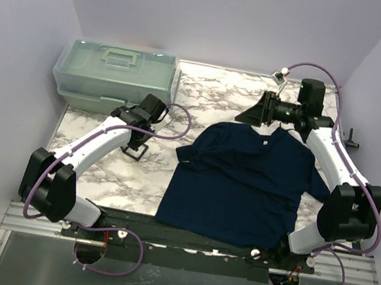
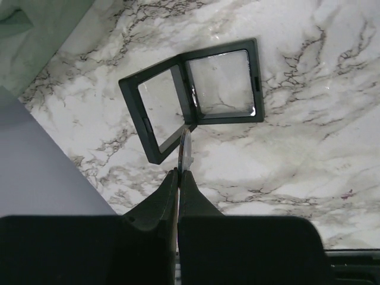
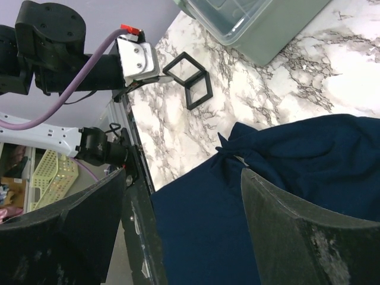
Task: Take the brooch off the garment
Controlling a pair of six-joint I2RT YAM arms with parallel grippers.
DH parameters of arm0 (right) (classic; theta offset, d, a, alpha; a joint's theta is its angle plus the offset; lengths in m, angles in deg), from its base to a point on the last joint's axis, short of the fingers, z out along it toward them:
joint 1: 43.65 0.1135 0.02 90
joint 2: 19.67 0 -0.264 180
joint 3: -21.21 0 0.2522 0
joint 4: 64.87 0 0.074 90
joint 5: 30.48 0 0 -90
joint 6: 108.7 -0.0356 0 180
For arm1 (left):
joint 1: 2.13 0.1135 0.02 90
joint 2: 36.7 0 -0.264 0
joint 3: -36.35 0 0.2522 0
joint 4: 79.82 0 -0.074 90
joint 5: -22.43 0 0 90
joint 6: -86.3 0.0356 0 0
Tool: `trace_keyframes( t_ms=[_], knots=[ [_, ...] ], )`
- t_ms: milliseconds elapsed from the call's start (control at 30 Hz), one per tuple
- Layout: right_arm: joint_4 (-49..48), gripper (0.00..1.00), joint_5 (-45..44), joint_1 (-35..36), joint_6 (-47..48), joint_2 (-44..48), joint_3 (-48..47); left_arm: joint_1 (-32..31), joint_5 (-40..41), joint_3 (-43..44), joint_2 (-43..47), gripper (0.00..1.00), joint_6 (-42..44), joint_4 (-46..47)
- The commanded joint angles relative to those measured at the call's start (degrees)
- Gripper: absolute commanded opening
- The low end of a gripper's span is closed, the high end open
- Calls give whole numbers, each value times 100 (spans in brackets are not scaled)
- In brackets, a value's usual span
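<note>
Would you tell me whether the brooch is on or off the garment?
Off: the left gripper pinches the brooch edge-on by the black frame.

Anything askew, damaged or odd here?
Only the shirt: its sleeve on the side of the black frame is bunched and folded over instead of lying flat. Nothing looks spilled or broken. The left gripper pinches the brooch edge-on above that open frame.

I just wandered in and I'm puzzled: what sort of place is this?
Probably a lab's robot test booth: left arm and right arm bolted to a rail, plain lilac walls boxing in a marble-patterned table.
</note>
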Motion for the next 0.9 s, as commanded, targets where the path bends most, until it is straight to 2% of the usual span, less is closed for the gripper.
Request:
trace_keyframes(
  t_ms=[0, 200, 433, 867],
  knots=[
    [237, 81, -129, -4, 198, 200, -137, -108, 684, -138, -157, 0, 56, 570],
    [325, 82, -166, -4, 305, 259, -123, -267, 694, -89, -510, 0, -1, 708],
    [347, 82, -185, -7, 317, 338, -98, -357, 1080, -10, -1031, 0, 21, 776],
    [380, 81, -194, -3, 360, 325, -123, -428, 1208, 33, -1475, 0, -23, 905]
  ],
)
